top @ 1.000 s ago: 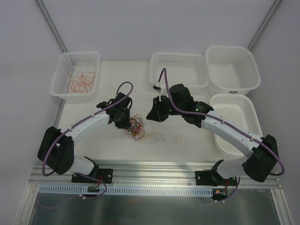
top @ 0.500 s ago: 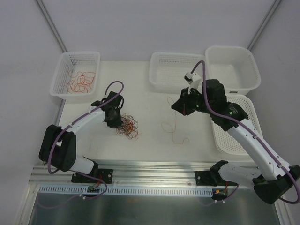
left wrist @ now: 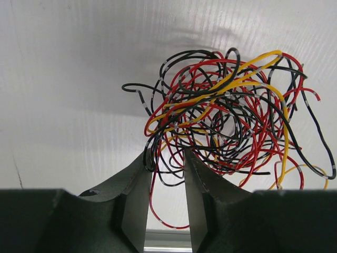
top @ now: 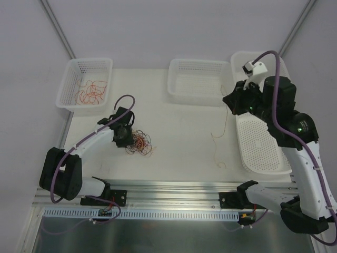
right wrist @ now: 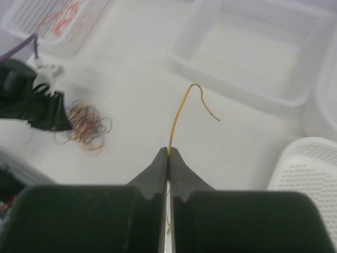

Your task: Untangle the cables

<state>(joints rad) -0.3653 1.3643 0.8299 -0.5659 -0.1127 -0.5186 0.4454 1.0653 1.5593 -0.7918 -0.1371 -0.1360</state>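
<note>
Separation is the chief change: a second ago both grippers crowded together over the heap at mid-table, and now they stand well apart. The right gripper (right wrist: 168,153) has swung up and away to the right, beside the oval perforated basket (top: 263,153). Its jaws are pressed tight on a single yellow strand (right wrist: 181,103), which hangs from it with its lower end curling on the table (top: 179,121). The tangle (left wrist: 231,116) of red, black and yellow cables is left behind, a little farther left than before and more compact. The left gripper (left wrist: 166,155) sits low at the tangle's edge, its jaws narrowly parted. A few strands lie loose in the gap, with nothing clamped.

The table is plain white, with a metal rail (top: 174,192) along its near edge where the arm bases are bolted. A lattice basket (top: 87,63) at the far left holds red and orange strands (top: 90,90). A second lattice basket (top: 200,64) stands at the far centre. Pale grey walls with slanting metal struts (top: 58,29) close the space.
</note>
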